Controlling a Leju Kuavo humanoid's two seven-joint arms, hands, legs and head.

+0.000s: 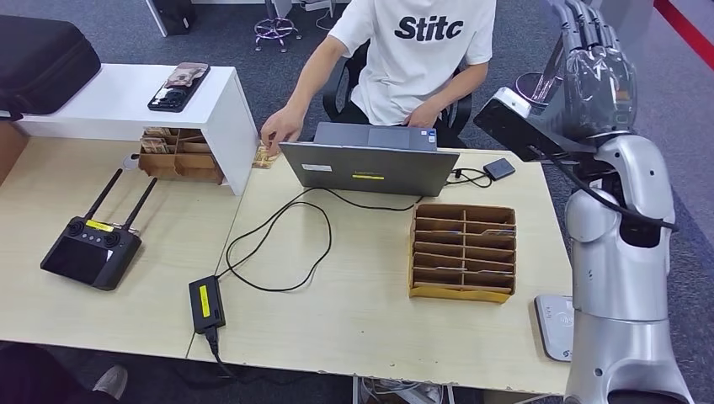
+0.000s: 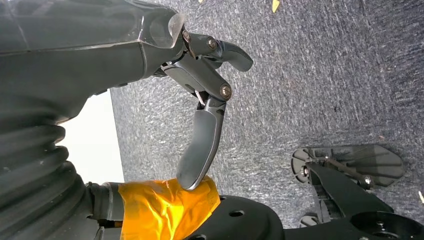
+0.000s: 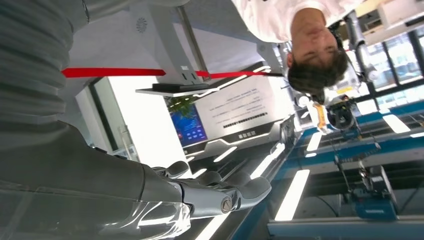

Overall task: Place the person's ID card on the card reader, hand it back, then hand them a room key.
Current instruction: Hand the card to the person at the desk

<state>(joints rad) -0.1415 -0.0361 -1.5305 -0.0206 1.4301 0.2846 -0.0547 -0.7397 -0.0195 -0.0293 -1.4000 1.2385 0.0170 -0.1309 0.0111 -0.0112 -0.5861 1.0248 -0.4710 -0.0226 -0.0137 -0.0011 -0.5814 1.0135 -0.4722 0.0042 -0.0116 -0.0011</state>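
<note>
My right hand (image 1: 592, 52) is raised high at the table's right end, fingers stretched out, holding nothing; the right wrist view shows its fingers (image 3: 220, 192) straight and bare. My left hand (image 2: 205, 95) hangs over grey carpet, thumb and fingers apart, with nothing in it. A white card reader (image 1: 554, 324) lies at the table's near right corner, beside my right arm. A brown divided box (image 1: 462, 251) with thin cards in its slots stands behind and to the left of it. The seated person (image 1: 417, 50) in a white shirt reaches a hand (image 1: 280, 126) down to a small tan card (image 1: 264, 157) at the far table edge.
A grey laptop (image 1: 370, 164) stands open before the person, with black cables and a power brick (image 1: 206, 303) trailing across the table. A black remote controller (image 1: 91, 248) lies at left. A white shelf (image 1: 126, 101) carries a phone, and wooden trays sit under it.
</note>
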